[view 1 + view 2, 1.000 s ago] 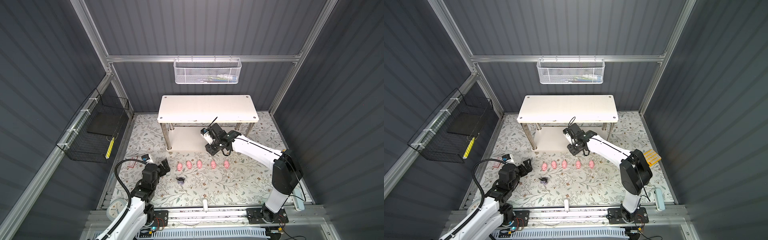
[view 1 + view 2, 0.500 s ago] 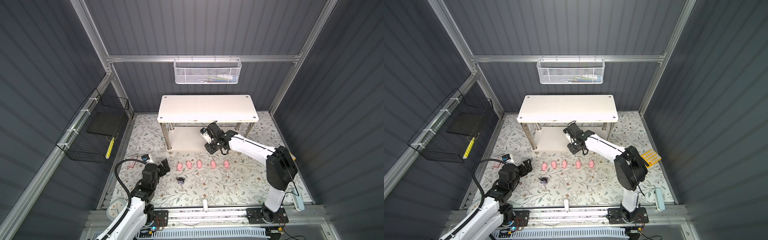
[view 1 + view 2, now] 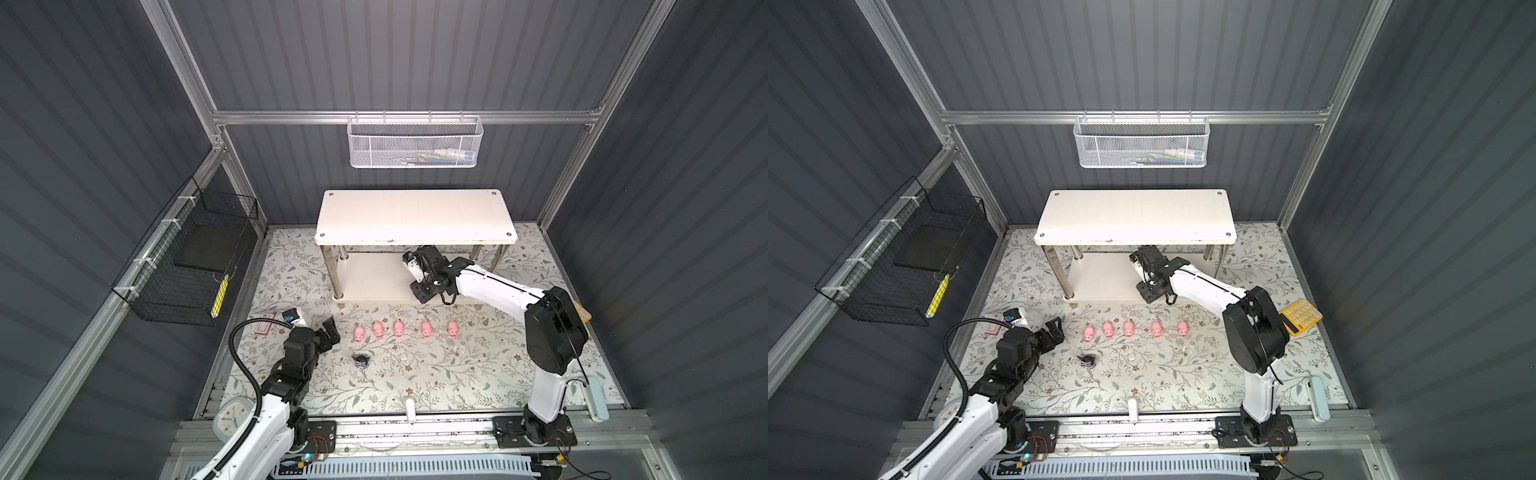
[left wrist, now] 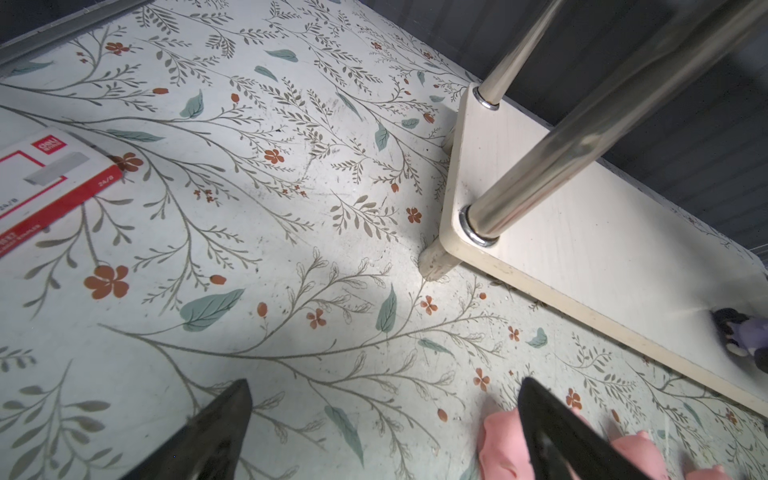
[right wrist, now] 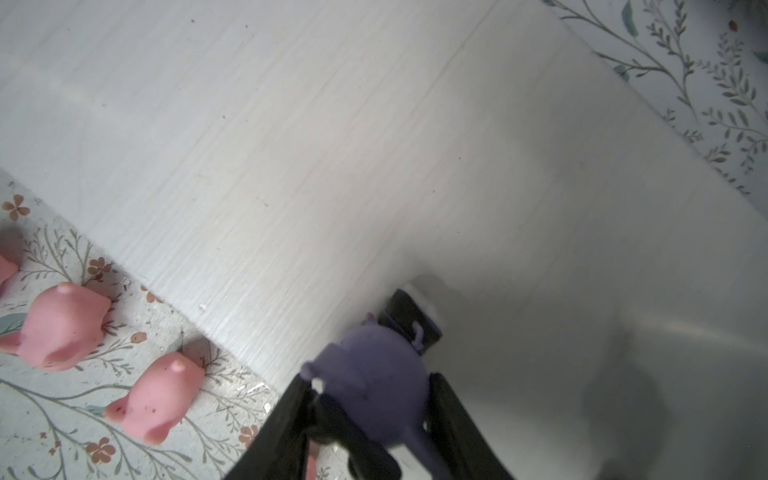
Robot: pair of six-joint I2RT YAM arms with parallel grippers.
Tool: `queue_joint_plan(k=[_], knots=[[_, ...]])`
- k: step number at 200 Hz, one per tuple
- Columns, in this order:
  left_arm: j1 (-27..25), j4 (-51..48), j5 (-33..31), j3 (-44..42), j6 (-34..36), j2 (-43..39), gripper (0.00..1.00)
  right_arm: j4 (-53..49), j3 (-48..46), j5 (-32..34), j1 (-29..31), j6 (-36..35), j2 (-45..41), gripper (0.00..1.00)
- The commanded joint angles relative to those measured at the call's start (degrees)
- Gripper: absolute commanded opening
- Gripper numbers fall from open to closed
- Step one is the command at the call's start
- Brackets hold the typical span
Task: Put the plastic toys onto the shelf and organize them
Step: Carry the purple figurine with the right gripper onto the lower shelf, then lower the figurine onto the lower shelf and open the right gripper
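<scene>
**Both top views.** A floral mat [image 3: 415, 374] covers the floor of a grey booth. The shelf [image 3: 415, 216], white with chrome legs, stands at 12 o'clock on the mat. Five pink pigs [image 3: 398, 328] sit in a row across the middle of the mat, in front of the shelf and apart from it. A loose black-and-purple figure [image 3: 361, 360] lies at 6 o'clock from the leftmost pig. The left gripper [image 3: 330, 331] hovers at 9 o'clock of the row, near the first pig, its claw spread wide and empty. The right gripper [image 3: 426, 253] reaches in from 4 o'clock, under the top board and over the lower board [image 3: 374, 278]. Its fingertips are hidden here. A yellow calculator [image 3: 1301, 316] lies at 3 o'clock on the mat, beside the right arm.

**Left wrist view.** Two dark fingertips [image 4: 232, 411] stand far apart with bare mat between them. One of them hides part of a pig. Beyond them is a corner of the lower board with a chrome leg [image 4: 561, 158]. The figure [image 4: 739, 332] held by the right gripper, black and purple, is over that board near its front edge, cut off by the frame. A red-and-white box [image 4: 50, 183] lies on the mat, well apart from the shelf.

**Right wrist view.** The claw is narrow, pinching a held purple figure [image 5: 374, 374] over the lower board near its front edge. Whether the figure touches the board cannot be told. Two pigs sit on the mat just past that edge.
</scene>
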Motion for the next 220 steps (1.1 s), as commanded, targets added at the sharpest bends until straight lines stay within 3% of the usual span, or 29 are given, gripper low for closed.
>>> queue_joint_plan(k=[1, 220], knots=[[-0.4, -0.3, -0.8, -0.8, -0.8, -0.4, 1.00, 0.8, 1.7, -0.4, -0.9, -0.6, 1.2, 0.33], [-0.4, 0.3, -0.7, -0.8, -0.8, 0.2, 1.00, 1.1, 4.5, -1.8, -2.2, -0.2, 3.9, 0.44]])
